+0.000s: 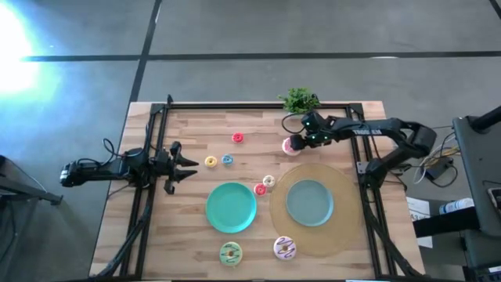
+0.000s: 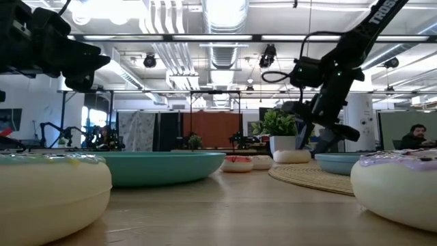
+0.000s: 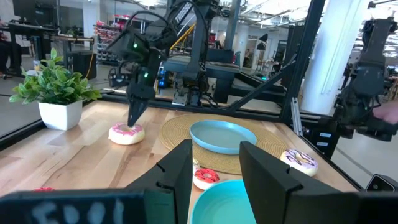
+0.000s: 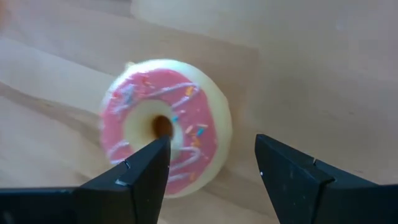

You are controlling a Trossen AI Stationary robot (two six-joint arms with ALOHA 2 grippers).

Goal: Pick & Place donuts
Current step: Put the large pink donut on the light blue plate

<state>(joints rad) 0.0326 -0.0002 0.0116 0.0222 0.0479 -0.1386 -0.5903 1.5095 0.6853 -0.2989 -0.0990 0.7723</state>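
Observation:
A pink-frosted donut (image 1: 293, 146) lies flat on the wooden table at the far right, in front of the potted plant. My right gripper (image 1: 300, 142) is open and points down just above it. In the right wrist view (image 4: 211, 149) one finger stands over the hole of the donut (image 4: 165, 121) and the other outside its rim. I cannot tell whether they touch it. My left gripper (image 1: 192, 168) is open and empty at the table's left. A green donut (image 1: 230, 252) and a white-purple donut (image 1: 284, 248) lie near the front edge. Several tiny donuts lie mid-table.
A teal plate (image 1: 231, 223) lies at mid-table and another (image 1: 310, 219) on a round woven mat (image 1: 344, 227). The potted plant (image 1: 299, 100) stands at the far edge. Tiny red (image 1: 238, 138), yellow (image 1: 210, 161), blue (image 1: 228, 160), cream (image 1: 268, 181) and red (image 1: 260, 189) donuts lie between the arms.

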